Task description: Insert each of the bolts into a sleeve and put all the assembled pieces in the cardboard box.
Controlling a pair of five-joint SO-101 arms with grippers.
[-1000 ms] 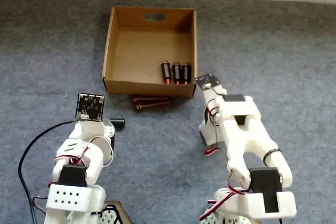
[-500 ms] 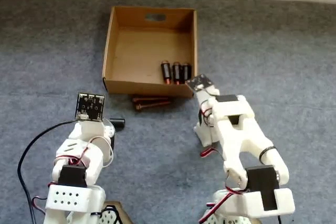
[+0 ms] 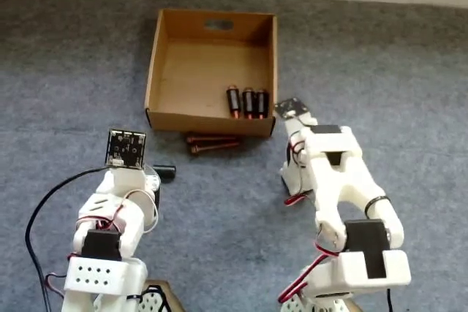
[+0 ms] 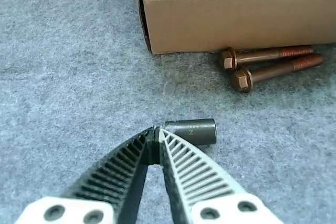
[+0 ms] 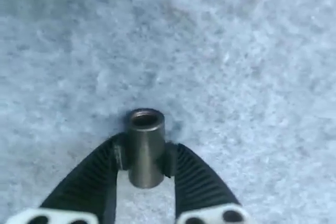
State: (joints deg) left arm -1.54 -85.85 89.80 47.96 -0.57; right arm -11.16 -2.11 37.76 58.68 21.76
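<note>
In the left wrist view my left gripper (image 4: 156, 136) is shut with nothing in it, its tips right beside one end of a dark sleeve (image 4: 191, 131) lying on the carpet. Two copper bolts (image 4: 265, 62) lie side by side just in front of the cardboard box (image 4: 231, 18). My right gripper (image 5: 146, 157) is shut on a second dark sleeve (image 5: 145, 145), held just above the carpet. In the high view the box (image 3: 170, 71) holds three assembled pieces (image 3: 247, 102) along its near wall, with the bolts (image 3: 213, 143) outside it and the loose sleeve (image 3: 165, 173) by the left arm.
Grey carpet covers the whole table. The left arm (image 3: 110, 231) stands at the lower left and the right arm (image 3: 340, 195) at the lower right, just off the box's near right corner. Open carpet lies between the arms.
The right arm swung a little to the left and then back to the right. The left arm, the loose sleeve and the bolts have stayed put.
</note>
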